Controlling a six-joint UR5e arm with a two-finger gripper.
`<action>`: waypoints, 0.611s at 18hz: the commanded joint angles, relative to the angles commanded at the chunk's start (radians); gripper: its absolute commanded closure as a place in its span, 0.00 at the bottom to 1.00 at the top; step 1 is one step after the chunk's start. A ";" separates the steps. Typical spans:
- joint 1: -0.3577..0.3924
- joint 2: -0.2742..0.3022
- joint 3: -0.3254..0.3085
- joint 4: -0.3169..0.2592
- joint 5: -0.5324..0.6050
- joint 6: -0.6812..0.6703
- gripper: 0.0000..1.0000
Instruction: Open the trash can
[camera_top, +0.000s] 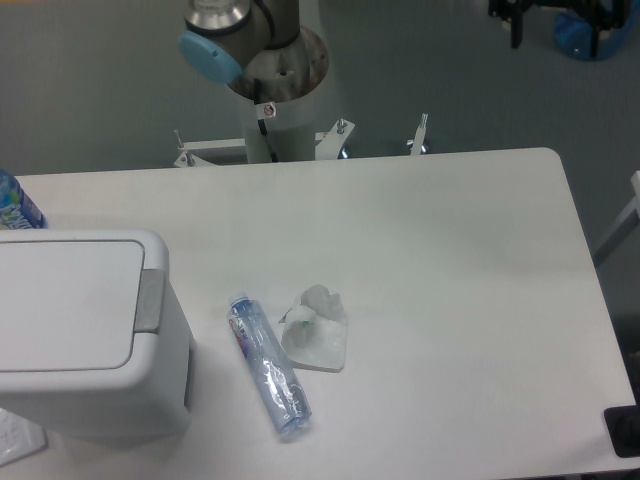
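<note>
The trash can is a large boxy white bin at the table's left side. Its flat lid lies down and closed. A grey push-button strip runs along the lid's right edge. The arm's base and a joint with a blue cap show, at the top behind the table. The gripper's open fingers show at the top right edge.
An empty clear plastic bottle lies on the table right of the bin. Beside it sits a crumpled white tissue wad. Another bottle with a blue label peeks in behind the bin at the far left. A dark object sits at the table's lower right corner.
</note>
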 joint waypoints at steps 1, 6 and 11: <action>-0.002 0.000 -0.002 0.000 0.000 0.000 0.00; -0.015 0.000 0.000 0.000 -0.002 -0.020 0.00; -0.037 0.000 -0.005 0.006 -0.087 -0.240 0.00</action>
